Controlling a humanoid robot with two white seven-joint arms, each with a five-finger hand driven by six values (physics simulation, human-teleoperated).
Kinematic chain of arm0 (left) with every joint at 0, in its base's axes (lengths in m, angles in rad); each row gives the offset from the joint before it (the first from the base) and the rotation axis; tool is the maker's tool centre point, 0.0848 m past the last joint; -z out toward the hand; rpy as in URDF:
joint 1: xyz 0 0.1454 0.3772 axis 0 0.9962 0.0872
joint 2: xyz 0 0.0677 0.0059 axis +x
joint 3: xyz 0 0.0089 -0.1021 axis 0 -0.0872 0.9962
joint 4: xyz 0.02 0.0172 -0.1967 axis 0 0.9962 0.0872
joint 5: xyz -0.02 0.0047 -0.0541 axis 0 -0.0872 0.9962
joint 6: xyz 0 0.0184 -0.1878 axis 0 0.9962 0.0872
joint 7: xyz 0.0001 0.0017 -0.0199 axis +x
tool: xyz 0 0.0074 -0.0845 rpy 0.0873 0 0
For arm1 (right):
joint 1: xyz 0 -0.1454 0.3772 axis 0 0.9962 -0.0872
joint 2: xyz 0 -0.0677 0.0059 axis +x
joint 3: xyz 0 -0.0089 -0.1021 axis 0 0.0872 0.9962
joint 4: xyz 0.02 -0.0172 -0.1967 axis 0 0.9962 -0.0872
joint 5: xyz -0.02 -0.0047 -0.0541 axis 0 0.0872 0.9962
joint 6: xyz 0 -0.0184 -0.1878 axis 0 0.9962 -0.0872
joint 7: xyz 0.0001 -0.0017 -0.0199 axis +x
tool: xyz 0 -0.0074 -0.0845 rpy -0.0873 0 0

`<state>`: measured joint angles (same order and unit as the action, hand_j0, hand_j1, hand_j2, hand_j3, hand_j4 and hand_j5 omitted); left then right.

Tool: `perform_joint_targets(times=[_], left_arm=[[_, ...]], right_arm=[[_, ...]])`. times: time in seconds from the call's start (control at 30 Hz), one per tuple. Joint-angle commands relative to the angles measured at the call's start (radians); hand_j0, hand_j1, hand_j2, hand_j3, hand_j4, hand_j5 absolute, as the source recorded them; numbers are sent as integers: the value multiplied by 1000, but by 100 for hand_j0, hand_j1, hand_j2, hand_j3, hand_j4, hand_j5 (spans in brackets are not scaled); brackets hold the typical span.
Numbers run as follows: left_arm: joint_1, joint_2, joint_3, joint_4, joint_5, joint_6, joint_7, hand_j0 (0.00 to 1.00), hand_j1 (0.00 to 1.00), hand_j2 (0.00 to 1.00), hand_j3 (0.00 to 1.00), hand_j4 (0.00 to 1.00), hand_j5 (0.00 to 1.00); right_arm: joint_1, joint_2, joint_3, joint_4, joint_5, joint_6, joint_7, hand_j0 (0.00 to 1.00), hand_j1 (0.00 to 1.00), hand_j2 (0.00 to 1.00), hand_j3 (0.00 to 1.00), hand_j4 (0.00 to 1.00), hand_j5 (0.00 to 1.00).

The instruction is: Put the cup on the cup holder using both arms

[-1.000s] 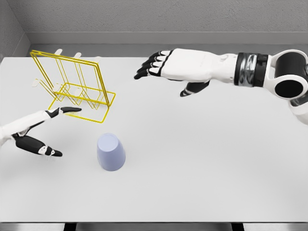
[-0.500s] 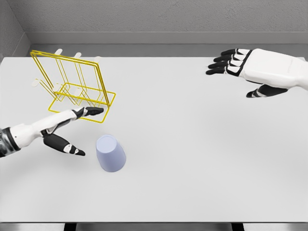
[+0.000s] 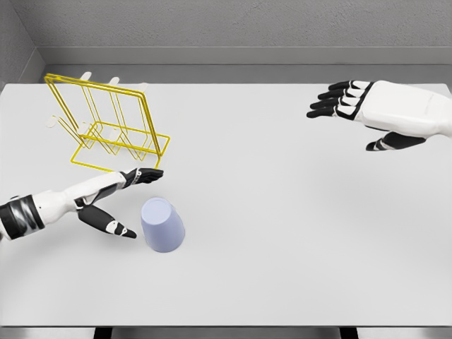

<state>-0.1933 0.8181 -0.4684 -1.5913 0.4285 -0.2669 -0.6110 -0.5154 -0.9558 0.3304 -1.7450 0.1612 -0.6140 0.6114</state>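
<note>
Head view: left hand (image 3: 106,201) low over white table (image 3: 282,233), fingers (image 3: 141,174) spread and extended, thumb (image 3: 116,228) dropped below, nothing held. Lavender cup (image 3: 163,224) just right of that hand, standing upside down on table, between thumb tip and fingertips but not visibly touching either. Yellow wire cup holder (image 3: 109,123) directly beyond left fingertips, front rail just above them. Right hand (image 3: 374,109) far across table from cup, raised at upper right, fingers apart and pointing left, empty.
</note>
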Motion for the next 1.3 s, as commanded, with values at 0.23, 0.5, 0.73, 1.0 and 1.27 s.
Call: perform_joint_targets(times=[0.23,0.5,0.73,1.0,1.27], left_arm=[[37,42,-41,-47,9,-11,0,100,100,100,100,100,100],[37,32,-41,-53,7,-11,0,100,100,100,100,100,100],[35,4,-41,-93,6,-12,0,100,100,100,100,100,100],[28,-31,-41,-98,4,-12,0,100,100,100,100,100,100],[5,-66,-44,-67,-7,-8,0,100,100,100,100,100,100]], right_arm=[[29,2,-2,6,-6,3,-1,100,100,100,100,100,100],[31,0,-2,6,-6,3,-1,100,100,100,100,100,100],[31,0,-2,6,-5,3,-1,100,100,100,100,100,100],[32,0,-2,7,-6,3,-1,100,100,100,100,100,100],[34,0,-2,7,-6,3,-1,100,100,100,100,100,100]])
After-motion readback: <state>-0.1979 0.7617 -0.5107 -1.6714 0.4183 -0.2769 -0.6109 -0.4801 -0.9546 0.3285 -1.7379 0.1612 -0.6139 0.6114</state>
